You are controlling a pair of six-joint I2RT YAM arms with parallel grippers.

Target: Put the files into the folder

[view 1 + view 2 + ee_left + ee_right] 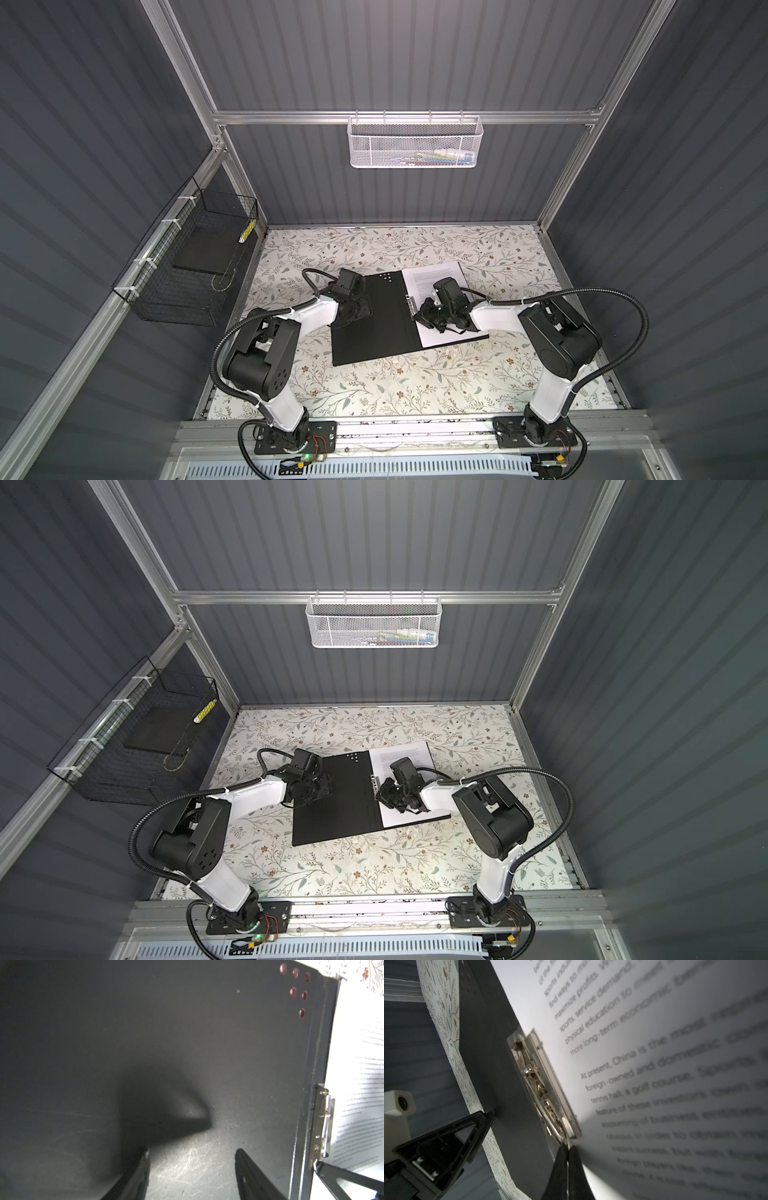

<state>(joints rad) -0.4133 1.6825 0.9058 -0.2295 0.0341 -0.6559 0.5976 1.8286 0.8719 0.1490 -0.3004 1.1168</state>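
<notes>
— On tabletop [415, 386]: open folder [370, 324], black inside up, in both top views. Set slightly askew to tabletop edge. On right half: files [424, 279], inner edge by metal clip [544, 1093] at spine.
— Noted. Grippers?
— Closed tight: right gripper [568, 1157], tips at near end of clip, just beside files. Cannot tell whether any lever pinched between. Open and empty: left gripper [193, 1151], low over left cover [104, 1043]; contact unclear.
— Stage?
— Judged late. Files already lying inside; clip probably next; cover not yet closed.
— Failure modes from here?
— One: slip off clip, owing to small smooth metal and narrow closed tips. Two: snap-back of clip, with files knocked askew or creased at edge. Three: sideways drag on top sheet; loose paper, likely to fan out past folder edge. Four: skid of whole folder across tabletop, for want of pressure on left cover.
— Worst?
— Three, probably. Hard to square loose sheets again.
— Precautions?
— Hold left cover down first. Work clip slowly. Check sheet edges before closing.
</notes>
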